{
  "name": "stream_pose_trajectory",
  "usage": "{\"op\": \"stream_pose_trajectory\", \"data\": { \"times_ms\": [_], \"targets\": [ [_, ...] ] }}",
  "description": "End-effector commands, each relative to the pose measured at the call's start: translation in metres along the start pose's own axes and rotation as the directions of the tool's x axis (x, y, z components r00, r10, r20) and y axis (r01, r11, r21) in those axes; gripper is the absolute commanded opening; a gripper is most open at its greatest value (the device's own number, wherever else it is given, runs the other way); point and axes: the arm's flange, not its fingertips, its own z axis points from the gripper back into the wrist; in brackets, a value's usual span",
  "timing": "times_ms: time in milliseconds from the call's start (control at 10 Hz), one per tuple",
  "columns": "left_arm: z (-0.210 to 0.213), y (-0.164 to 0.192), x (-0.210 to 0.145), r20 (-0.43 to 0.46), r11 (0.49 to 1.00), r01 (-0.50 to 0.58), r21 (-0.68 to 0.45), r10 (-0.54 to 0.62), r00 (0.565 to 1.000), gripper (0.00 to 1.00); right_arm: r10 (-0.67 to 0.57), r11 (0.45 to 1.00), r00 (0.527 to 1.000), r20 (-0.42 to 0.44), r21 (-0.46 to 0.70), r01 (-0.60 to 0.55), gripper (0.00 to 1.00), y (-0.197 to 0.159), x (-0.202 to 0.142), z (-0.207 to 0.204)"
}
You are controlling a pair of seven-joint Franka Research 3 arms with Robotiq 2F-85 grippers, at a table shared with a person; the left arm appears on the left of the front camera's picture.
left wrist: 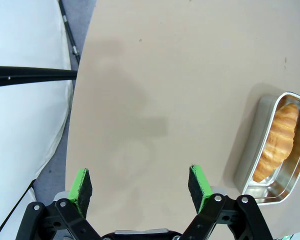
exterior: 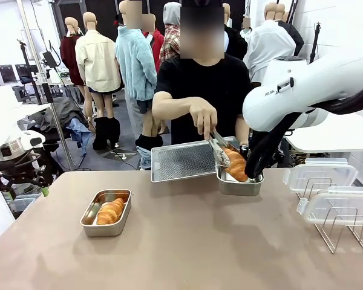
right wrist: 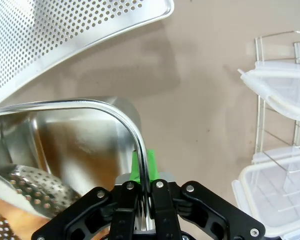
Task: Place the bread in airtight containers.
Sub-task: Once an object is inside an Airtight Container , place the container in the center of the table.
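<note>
Two steel airtight containers stand on the tan table. The near-left container [exterior: 92, 221] [left wrist: 250, 161] holds one croissant [exterior: 111, 211] [left wrist: 278, 141]. My right gripper [exterior: 254, 176] [right wrist: 142, 167] is shut on the rim of the far container [exterior: 237, 187] [right wrist: 85, 142]. A person's hand holds perforated tongs [exterior: 219, 151] [right wrist: 37, 189] that lower a second croissant [exterior: 236, 165] [right wrist: 12, 215] into that container. At the table's left edge my left gripper [exterior: 41, 187] [left wrist: 140, 182] hangs open with nothing between its green pads, apart from the near-left container.
A large perforated steel tray [exterior: 183, 161] [right wrist: 65, 30] is held up to the left of the far container, in front of the person. Two clear snap lids [exterior: 324, 175] [right wrist: 282, 92] rest on a wire rack [exterior: 342, 232] at the right. The table's middle and front are bare.
</note>
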Motion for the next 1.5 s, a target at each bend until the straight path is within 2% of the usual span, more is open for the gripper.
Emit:
{"op": "stream_pose_trajectory", "data": {
  "times_ms": [0, 1400],
  "targets": [
    [0.0000, 0.0019, -0.0019, -0.001, 1.000, -0.001, -0.002, 0.001, 1.000, 1.00, 0.005, 1.000, 1.000, 0.013, 0.019, -0.006, 0.00, 0.0005, 0.0002, 0.0020],
    [0.0000, 0.0019, -0.0019, -0.001, 1.000, -0.001, -0.002, 0.001, 1.000, 1.00, 0.005, 1.000, 1.000, 0.013, 0.019, -0.006, 0.00, 0.0005, 0.0002, 0.0020]
  ]
}}
